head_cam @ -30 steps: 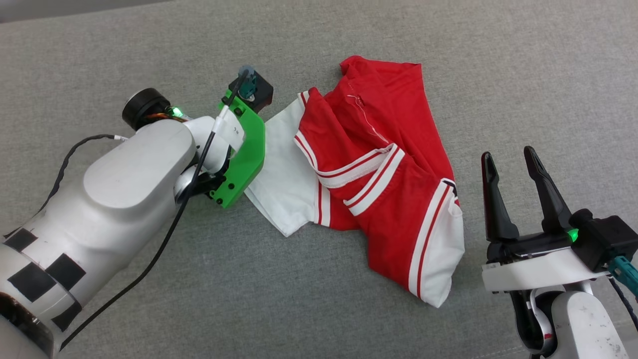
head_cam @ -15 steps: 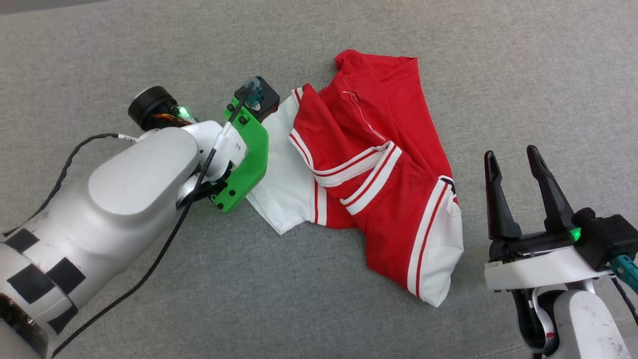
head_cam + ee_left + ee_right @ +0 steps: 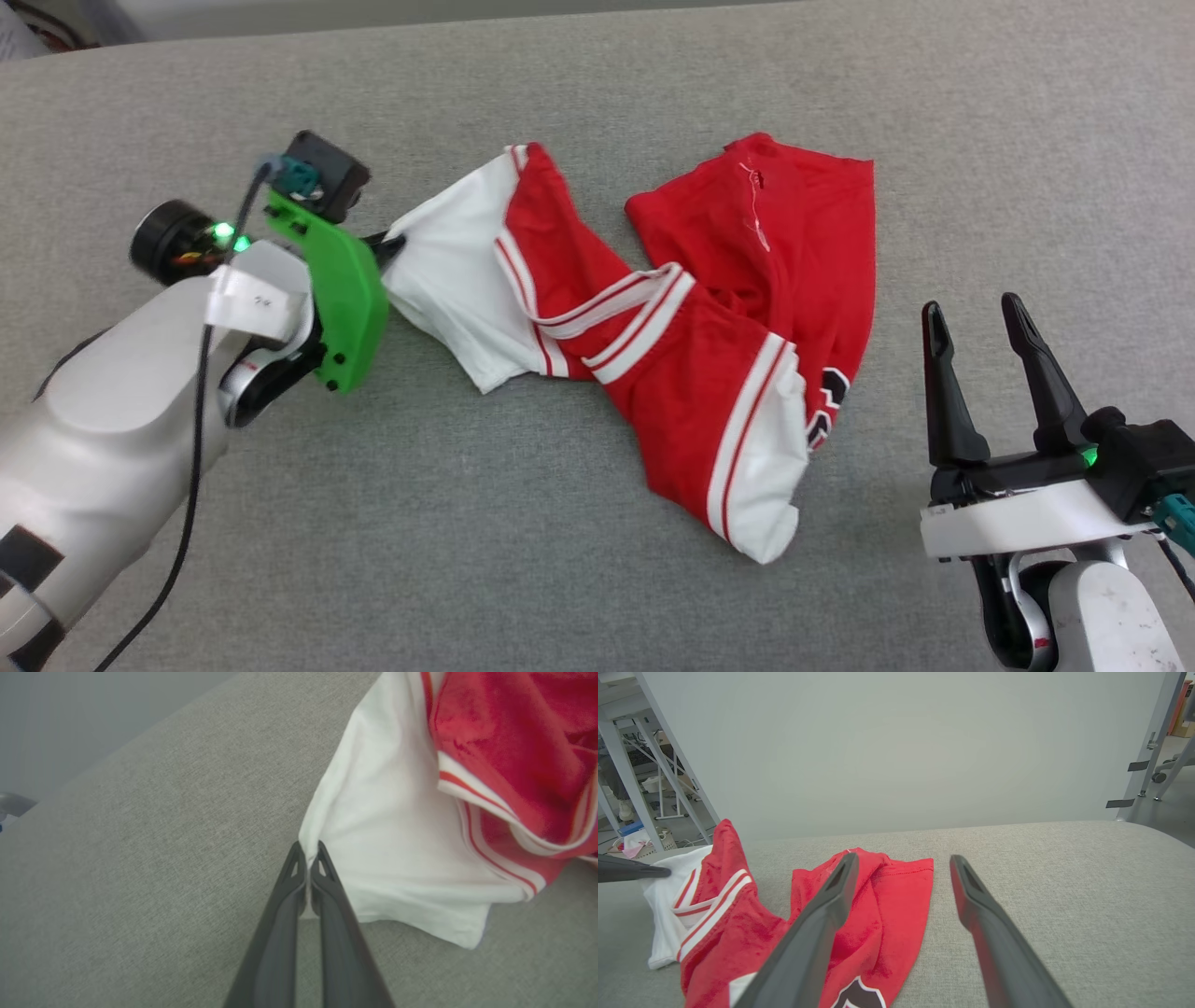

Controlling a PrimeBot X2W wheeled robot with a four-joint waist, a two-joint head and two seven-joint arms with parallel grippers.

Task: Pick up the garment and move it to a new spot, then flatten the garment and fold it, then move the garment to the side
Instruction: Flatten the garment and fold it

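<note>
garment [image 3: 709, 401] is lying bunched on the grey surface [image 3: 448, 551], its white sleeve [image 3: 443, 280] being pinched at the edge by the closed left end effector [image 3: 308, 848]; right end effector [image 3: 974, 310] is being held open, apart from it. thin bite, so slip is being risked: low, slow carry advised

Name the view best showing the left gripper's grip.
Left wrist view: the left gripper pinches the garment by its white sleeve, close up. Head view hides most of it behind a green mount; right wrist view catches it at the left edge.
</note>
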